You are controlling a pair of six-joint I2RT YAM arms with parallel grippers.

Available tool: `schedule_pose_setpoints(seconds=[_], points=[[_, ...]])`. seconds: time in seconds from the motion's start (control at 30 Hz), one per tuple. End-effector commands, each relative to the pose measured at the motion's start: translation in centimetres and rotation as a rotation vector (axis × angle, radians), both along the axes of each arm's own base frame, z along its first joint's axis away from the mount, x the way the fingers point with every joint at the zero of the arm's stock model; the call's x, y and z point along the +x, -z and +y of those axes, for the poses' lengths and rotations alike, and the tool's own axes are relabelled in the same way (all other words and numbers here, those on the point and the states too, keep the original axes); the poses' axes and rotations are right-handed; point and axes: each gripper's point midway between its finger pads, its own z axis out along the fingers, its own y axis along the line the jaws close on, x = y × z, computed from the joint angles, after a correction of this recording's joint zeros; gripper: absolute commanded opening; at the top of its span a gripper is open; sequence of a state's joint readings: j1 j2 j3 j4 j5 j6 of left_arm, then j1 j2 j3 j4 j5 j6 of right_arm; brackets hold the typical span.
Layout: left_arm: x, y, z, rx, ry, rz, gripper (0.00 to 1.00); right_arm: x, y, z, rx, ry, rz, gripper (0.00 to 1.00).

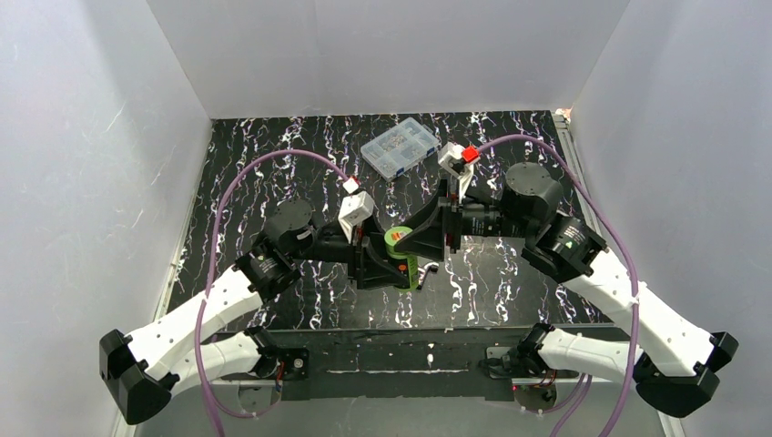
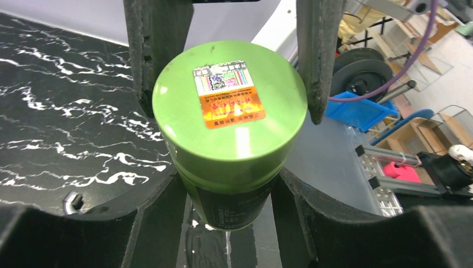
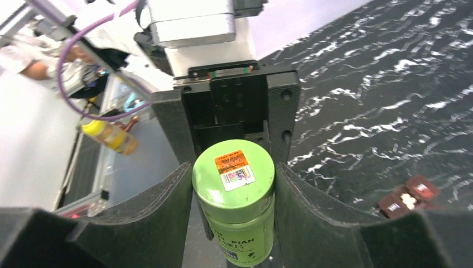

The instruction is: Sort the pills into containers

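A dark bottle with a bright green cap [image 1: 399,240] is held above the table between both arms. My left gripper [image 2: 227,187] is shut on the bottle's dark body [image 2: 234,206], below the cap [image 2: 230,117]. My right gripper [image 3: 234,177] comes from the opposite side. Its fingers [image 2: 315,61] press against both sides of the green cap [image 3: 234,170]. An orange and white sticker sits on the cap's top. The left gripper's black body [image 3: 234,106] shows behind the bottle in the right wrist view. The pills are out of view.
A clear compartment box [image 1: 401,146] lies at the back of the black marbled table [image 1: 273,164]. A small dark red packet [image 3: 406,196] lies on the table below the grippers. White walls close in three sides.
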State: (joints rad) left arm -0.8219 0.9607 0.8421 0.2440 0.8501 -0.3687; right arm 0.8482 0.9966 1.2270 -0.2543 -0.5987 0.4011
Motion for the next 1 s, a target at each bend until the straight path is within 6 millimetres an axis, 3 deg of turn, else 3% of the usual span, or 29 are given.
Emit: schedule_pose_setpoints(seconds=[0.0,0.3,0.43,0.57,0.63,0.77,0.83,0.97], points=[[2.7,-0.9,0.2,0.009,-0.154,-0.061,0.00,1.7,-0.3,-0.5,-0.042,0.159,-0.052,0.37],[9.1,0.7,1.8,0.151,-0.514,-0.101,0.00,6.7,1.8,0.1,-0.220,0.569,0.007,0.30],[10.6,1.2,2.3,0.192,-0.591,-0.098,0.00,8.3,3.0,0.4,-0.277,0.742,0.054,0.31],[11.5,1.5,2.4,0.213,-0.632,-0.099,0.00,8.7,3.4,1.2,-0.308,0.828,0.071,0.34],[11.5,1.4,2.3,0.210,-0.626,-0.100,0.00,8.6,3.3,1.6,-0.315,0.840,0.068,0.41],[10.8,1.3,2.1,0.201,-0.587,-0.101,0.00,8.0,2.7,2.3,-0.286,0.780,0.043,0.82],[10.3,1.4,2.0,0.199,-0.561,-0.100,0.00,7.5,2.4,2.3,-0.263,0.744,0.032,0.97],[9.1,1.5,1.9,0.183,-0.509,-0.097,0.00,6.8,0.8,1.7,-0.218,0.668,0.004,0.98]])
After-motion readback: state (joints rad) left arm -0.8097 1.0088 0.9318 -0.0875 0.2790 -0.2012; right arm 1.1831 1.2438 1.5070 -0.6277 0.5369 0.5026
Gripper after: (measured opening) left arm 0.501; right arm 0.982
